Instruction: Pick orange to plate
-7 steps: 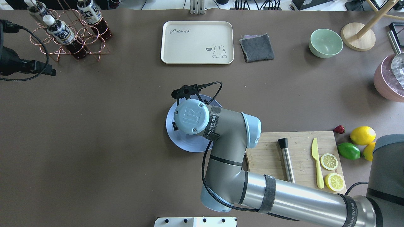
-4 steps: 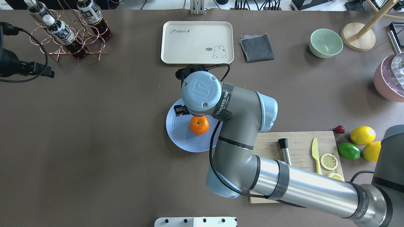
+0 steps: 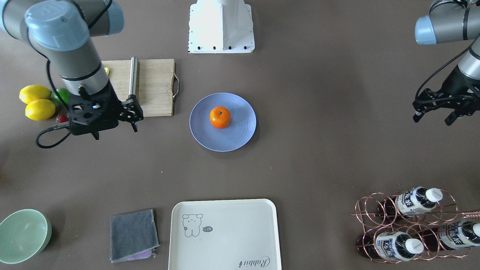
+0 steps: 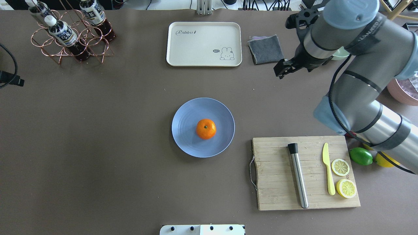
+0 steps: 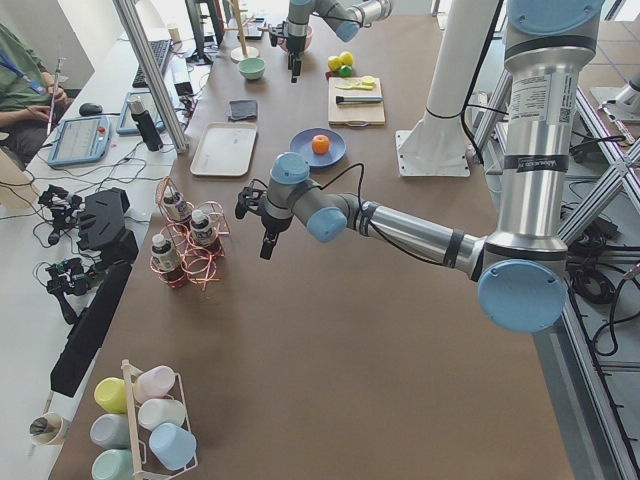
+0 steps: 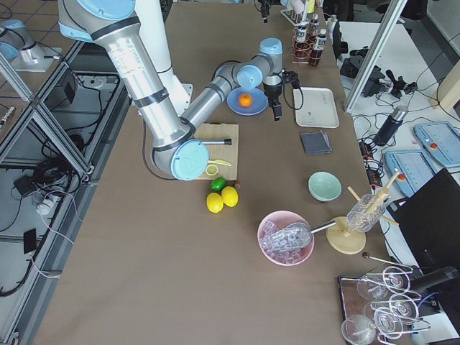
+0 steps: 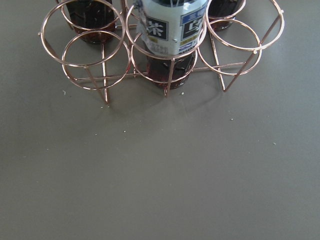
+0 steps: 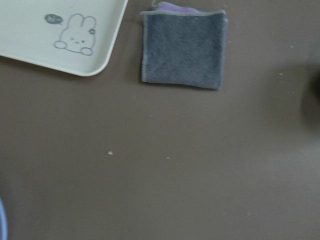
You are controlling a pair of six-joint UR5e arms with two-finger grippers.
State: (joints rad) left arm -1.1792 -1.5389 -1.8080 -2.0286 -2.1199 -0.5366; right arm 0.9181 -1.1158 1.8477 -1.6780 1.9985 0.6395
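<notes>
The orange (image 4: pixel 206 128) rests stem-up near the middle of the light blue plate (image 4: pixel 186 140), touching nothing else; in the front-facing view the orange (image 3: pixel 220 117) lies free on that plate (image 3: pixel 232 139). My right gripper (image 3: pixel 115 132) hangs open and empty well off the plate, above the table between the cutting board and the grey cloth; the overhead view has this right gripper (image 4: pixel 283 68) near the cloth. My left gripper (image 3: pixel 432 119) is open and empty, far off at the bottle-rack side.
A cream tray (image 4: pixel 204 44) and grey cloth (image 4: pixel 265 49) lie at the back. The cutting board (image 4: pixel 277 182) carries a metal muddler, a yellow knife and lemon halves. Lemons (image 3: pixel 35 101) and a lime sit beside it. A copper bottle rack (image 4: pixel 70 32) stands far left.
The right gripper has let go of the orange on the plate, lifted, and swung away to the back right. The left arm has drawn back toward the left edge.
</notes>
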